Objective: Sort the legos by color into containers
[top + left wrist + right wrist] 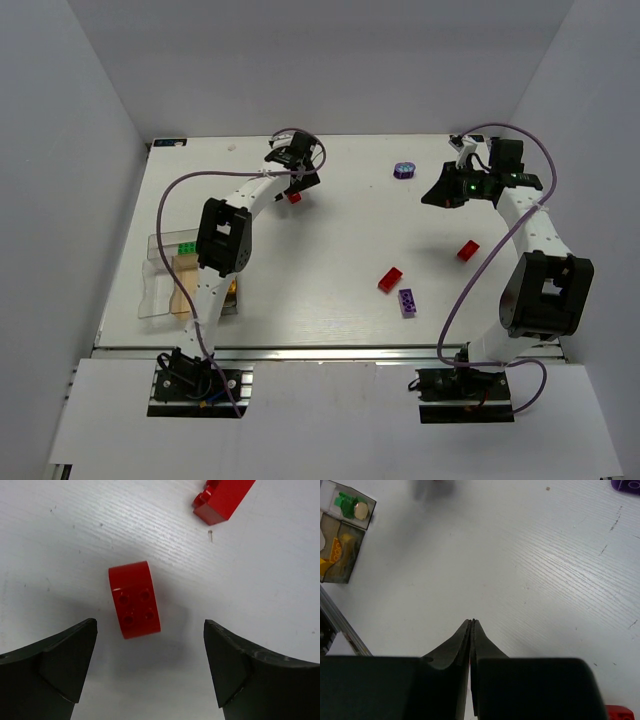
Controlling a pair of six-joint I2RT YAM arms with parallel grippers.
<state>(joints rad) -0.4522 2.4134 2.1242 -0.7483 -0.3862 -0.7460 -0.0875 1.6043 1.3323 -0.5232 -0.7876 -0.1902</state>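
Five legos lie loose on the table (330, 235) in the overhead view: a red rounded brick (294, 197) beneath the left gripper (292, 165), two more red bricks (390, 278) (467, 250) on the right half, a purple brick (407, 302), and a purple rounded piece (403, 169) at the far side. The containers (150, 300) sit at the near left, beside the left arm's base. The right wrist view shows green pieces (342, 501) in one compartment and yellow pieces (335, 555) in the next.

The step in hand appears to be picking up a red piece. In the left wrist view the left gripper's fingers are spread wide, one on each side of the red rounded brick, which lies flat on the table, slightly tilted and nearer the left finger. No contact is visible. The right gripper (471, 625) hovers over bare table with its fingers pressed together, holding nothing.

The next move probably calls for a short descent, a small shift to centre the brick between the fingers, and a closure across its flat long sides. The carry would then go a short way toward the near left to the containers.
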